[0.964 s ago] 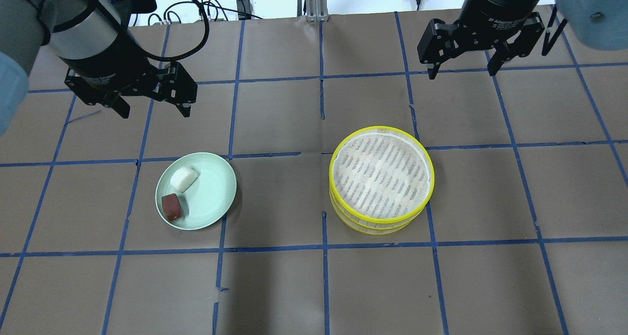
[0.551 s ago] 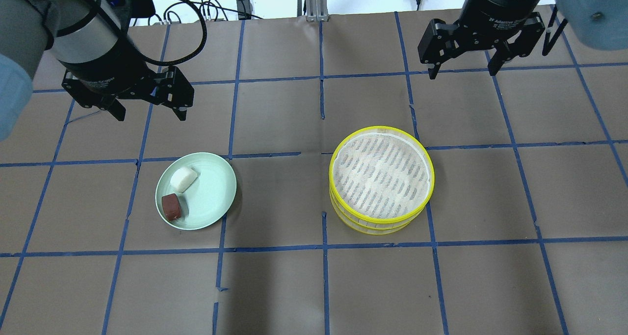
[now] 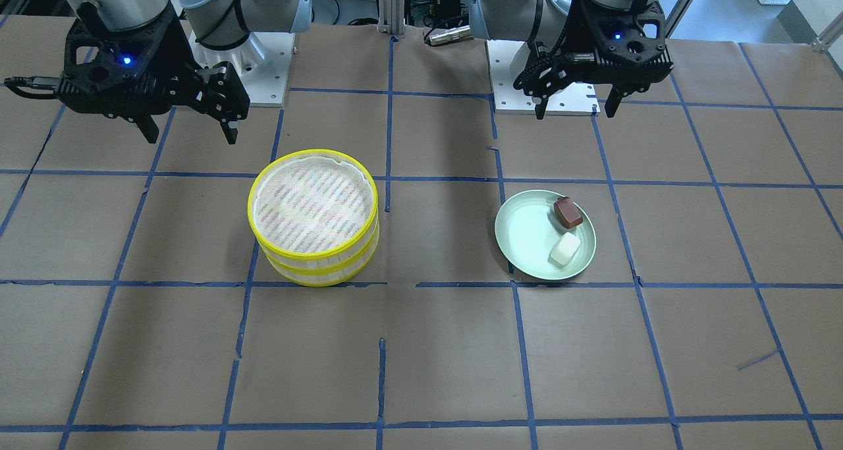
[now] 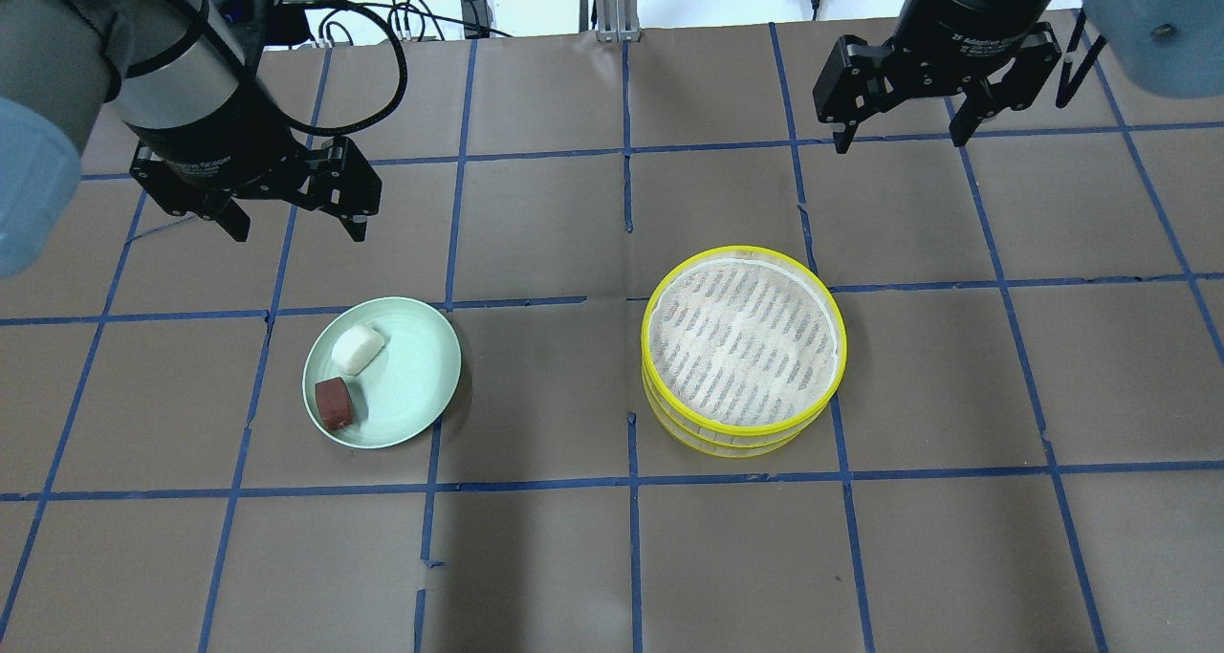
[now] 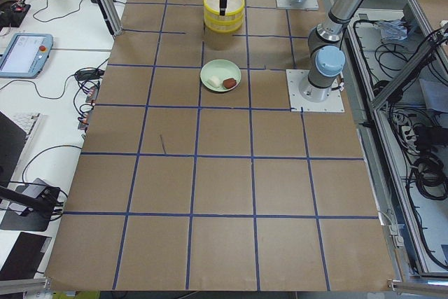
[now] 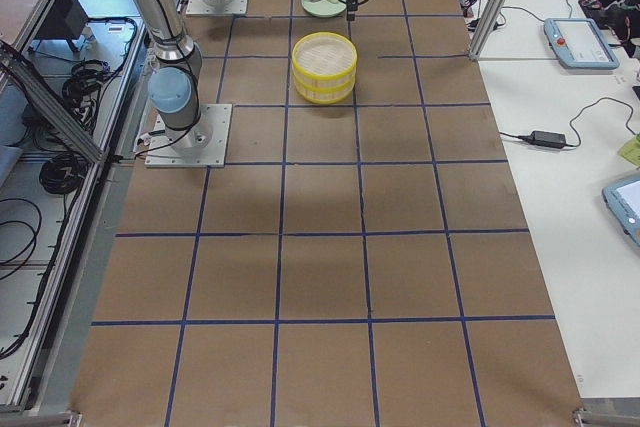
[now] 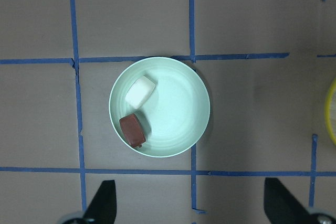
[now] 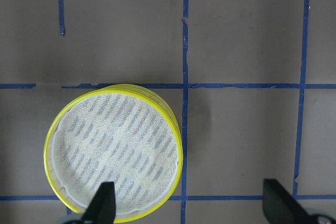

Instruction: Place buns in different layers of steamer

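The white bun [image 4: 359, 349] and the dark reddish-brown bun [image 4: 334, 402] lie side by side on the left part of a pale green plate [image 4: 421, 366]. They also show in the left wrist view, white [image 7: 140, 91] and brown [image 7: 132, 129]. The two-tier steamer [image 4: 744, 347] with yellow rims stands stacked and empty to the right of the plate, and shows in the right wrist view [image 8: 114, 153]. My left gripper [image 4: 298, 230] hangs open and empty above the table behind the plate. My right gripper [image 4: 899, 143] hangs open and empty behind the steamer.
The table is covered in brown paper with a blue tape grid [image 4: 631, 481]. Cables [image 4: 421, 8] lie past the far edge. The arm bases [image 3: 540, 74] stand at the robot's side of the table.
My left gripper has drifted slightly nearer the plate, still open. My right gripper, the buns and the steamer have not moved.
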Motion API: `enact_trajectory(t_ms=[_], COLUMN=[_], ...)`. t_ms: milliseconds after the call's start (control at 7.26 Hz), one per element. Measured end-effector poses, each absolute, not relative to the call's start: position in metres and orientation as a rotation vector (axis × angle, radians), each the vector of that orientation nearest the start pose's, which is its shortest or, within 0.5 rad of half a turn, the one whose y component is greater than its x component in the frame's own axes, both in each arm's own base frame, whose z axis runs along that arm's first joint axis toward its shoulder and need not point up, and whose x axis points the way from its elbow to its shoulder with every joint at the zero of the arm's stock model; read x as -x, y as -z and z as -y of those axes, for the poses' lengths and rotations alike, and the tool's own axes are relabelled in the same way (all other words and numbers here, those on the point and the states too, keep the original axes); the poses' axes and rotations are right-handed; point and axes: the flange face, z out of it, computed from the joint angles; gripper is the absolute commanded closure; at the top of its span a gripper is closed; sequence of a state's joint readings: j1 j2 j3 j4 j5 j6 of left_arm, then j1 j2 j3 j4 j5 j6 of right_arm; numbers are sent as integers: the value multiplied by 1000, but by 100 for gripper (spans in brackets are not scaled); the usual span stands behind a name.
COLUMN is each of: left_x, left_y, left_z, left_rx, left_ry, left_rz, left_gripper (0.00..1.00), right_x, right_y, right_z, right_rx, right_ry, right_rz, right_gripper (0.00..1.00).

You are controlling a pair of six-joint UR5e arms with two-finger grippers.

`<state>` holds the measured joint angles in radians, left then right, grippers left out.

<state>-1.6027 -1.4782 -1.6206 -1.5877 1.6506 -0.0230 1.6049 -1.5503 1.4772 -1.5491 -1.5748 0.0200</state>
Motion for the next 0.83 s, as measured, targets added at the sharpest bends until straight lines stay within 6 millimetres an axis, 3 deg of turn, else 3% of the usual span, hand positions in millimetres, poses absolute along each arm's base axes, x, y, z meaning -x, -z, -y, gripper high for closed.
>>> enact_trajectory(t_ms=[827], left_x=[137], left_y=[-500], left_z=[458], left_rx=[-11], left_ry=[23], left_rz=[-3061], left_gripper=[0], right_x=[-149], right_y=[-521], right_z=[500], right_rx=[19], right_ry=[80], right_rz=[-3142], right_gripper=[0])
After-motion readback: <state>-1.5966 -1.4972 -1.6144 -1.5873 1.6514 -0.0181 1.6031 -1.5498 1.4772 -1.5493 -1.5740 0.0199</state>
